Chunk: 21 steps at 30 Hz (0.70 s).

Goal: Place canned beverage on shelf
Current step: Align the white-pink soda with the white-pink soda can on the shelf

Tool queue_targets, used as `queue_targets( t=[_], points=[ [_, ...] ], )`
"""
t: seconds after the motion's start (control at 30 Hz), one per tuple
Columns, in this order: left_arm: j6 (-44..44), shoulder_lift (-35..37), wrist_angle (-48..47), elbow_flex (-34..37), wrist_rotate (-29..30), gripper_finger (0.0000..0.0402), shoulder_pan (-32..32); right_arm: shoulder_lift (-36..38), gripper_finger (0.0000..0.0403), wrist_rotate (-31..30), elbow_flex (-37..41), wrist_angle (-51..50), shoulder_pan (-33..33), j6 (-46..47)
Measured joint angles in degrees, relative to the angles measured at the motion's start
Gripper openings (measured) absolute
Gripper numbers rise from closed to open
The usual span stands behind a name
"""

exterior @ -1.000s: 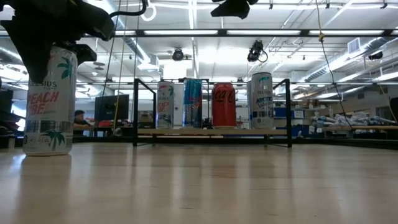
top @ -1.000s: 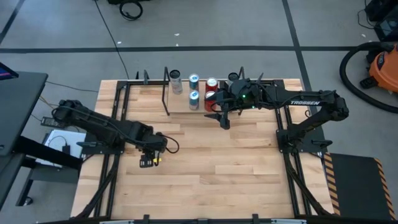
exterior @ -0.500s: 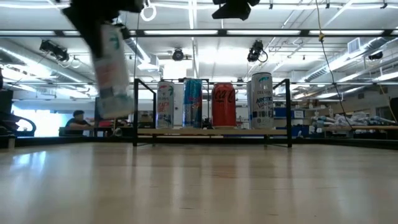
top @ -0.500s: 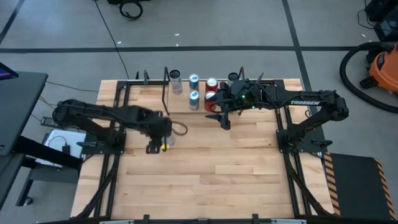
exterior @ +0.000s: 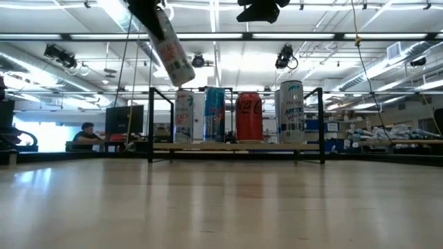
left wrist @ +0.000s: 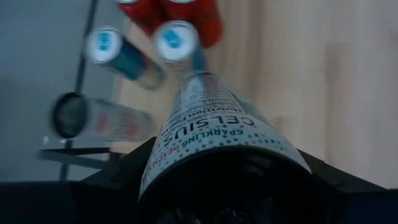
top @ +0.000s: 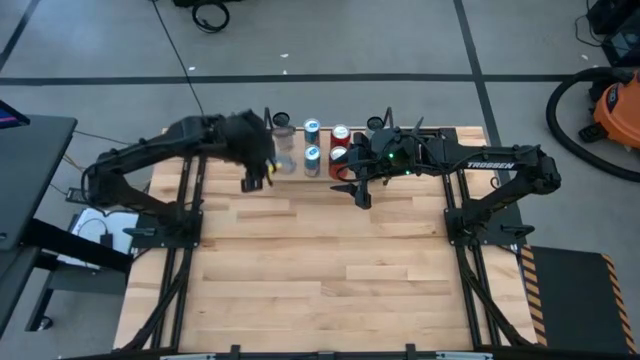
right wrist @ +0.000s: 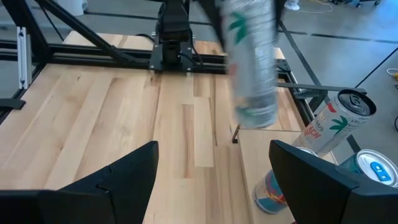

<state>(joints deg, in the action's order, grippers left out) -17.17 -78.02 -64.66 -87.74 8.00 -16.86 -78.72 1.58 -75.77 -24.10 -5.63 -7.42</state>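
One white can (exterior: 169, 45) — clamped in the left claw (top: 256, 170) — hangs tilted above the shelf (exterior: 235, 146).

You've got a butcher-block table (top: 330, 260) on grey floor (top: 400, 40) crossed by dark tape lines, an orange vacuum (top: 612, 110) at right, bright ceiling strip lights (exterior: 228, 36), a seated person (exterior: 88, 133) far back.

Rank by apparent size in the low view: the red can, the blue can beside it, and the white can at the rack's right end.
1. White can, tallest.
2. Blue can.
3. Red can, shortest but widest-looking.
They may stand at different depths on the shelf, so true sizes are unsure.
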Motion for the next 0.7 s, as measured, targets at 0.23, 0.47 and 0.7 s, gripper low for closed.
queue_targets(
  t=[0.23, 0.47, 0.7],
  points=[
    [-5.76, -1.95, 1.06, -2.99, -1.73, 0.0265, -7.24, 0.00, 0.0315, 0.02, 0.00, -0.02, 0.00, 0.00],
    [-7.69, -9.81, -0.31, -5.72, -2.73, 0.0265, -10.38, 0.00, 0.0315, 0.02, 0.00, -0.02, 0.00, 1.46],
    [-9.05, -16.73, -3.94, -10.48, -2.76, 0.0266, -10.49, 0.00, 0.0315, 0.02, 0.00, -0.22, 0.00, 1.50]
  ],
)
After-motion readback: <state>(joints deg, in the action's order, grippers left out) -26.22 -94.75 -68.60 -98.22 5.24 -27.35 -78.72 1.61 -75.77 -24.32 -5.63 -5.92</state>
